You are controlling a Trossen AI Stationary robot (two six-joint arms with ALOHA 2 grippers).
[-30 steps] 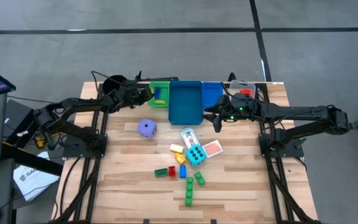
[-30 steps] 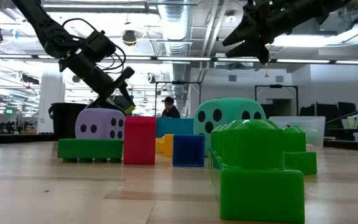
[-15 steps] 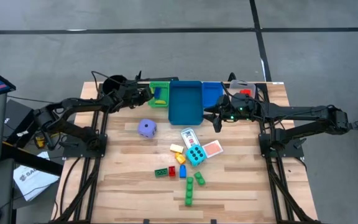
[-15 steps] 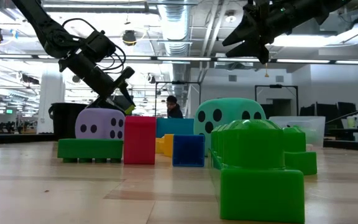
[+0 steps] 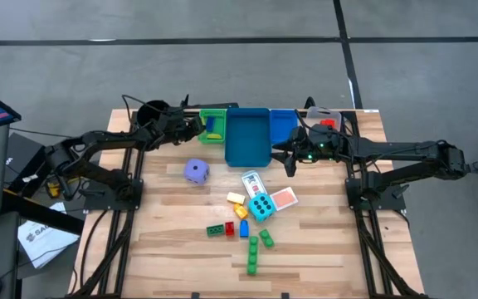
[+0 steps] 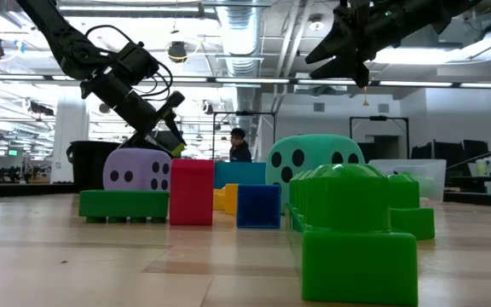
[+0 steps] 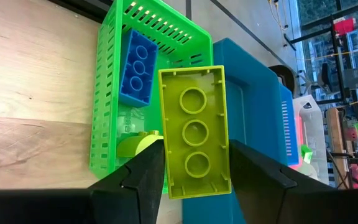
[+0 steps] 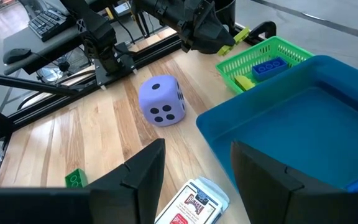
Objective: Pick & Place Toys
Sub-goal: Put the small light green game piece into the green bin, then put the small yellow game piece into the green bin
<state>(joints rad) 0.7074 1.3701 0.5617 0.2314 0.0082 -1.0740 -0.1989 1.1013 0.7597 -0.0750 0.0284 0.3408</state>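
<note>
The wooden tabletop (image 5: pixel 173 249) stood on a grey floor, with a row of bins along its 12 o'clock edge. The left tool (image 7: pixel 194 177) hung over the green bin (image 7: pixel 104 118), gripping a lime brick (image 7: pixel 194 134) between its fingers, studs' underside facing the camera. A blue brick (image 7: pixel 137 68) lay inside that bin. The right tool (image 8: pixel 194 165) hovered with its fingers apart and nothing between them, above the 3 o'clock edge of the large blue bin (image 5: pixel 247 137). The purple die (image 5: pixel 196 171) sat at 9 o'clock of centre, well apart from the rest. Near centre lay a card pack (image 5: pixel 251 181), a card (image 5: pixel 283 198) and the cyan die (image 5: pixel 261 207), close together. Yellow, red, blue and green bricks (image 5: pixel 256 249) were scattered toward 6 o'clock.
</note>
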